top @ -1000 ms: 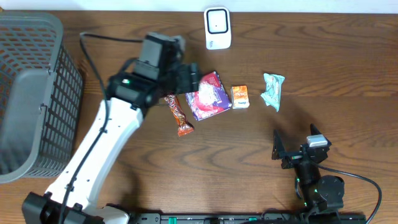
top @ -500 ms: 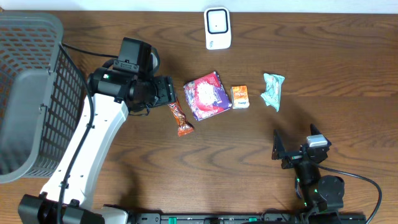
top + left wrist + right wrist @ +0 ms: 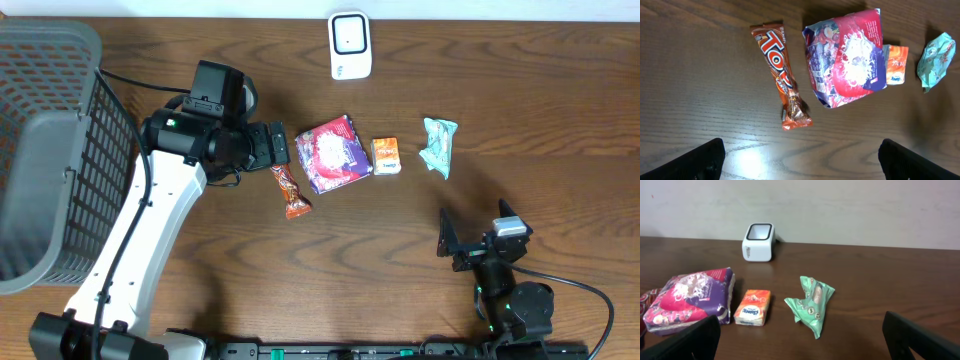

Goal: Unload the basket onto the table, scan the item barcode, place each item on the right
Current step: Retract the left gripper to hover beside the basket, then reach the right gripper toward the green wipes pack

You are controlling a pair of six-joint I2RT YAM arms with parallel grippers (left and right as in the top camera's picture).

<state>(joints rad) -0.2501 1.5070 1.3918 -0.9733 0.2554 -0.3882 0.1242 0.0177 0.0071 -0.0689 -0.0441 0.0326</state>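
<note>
Ok, my left gripper is spread wide with nothing between the fingers (tips sit in the bottom corners of my wrist view). Candy bar lies flat on the table, upper centre, purple pouch just right of it. Scanner is top centre in the overhead view. My right gripper is also wide open and empty.

white left arm, black joints and cable; black left gripper; black right arm
</note>
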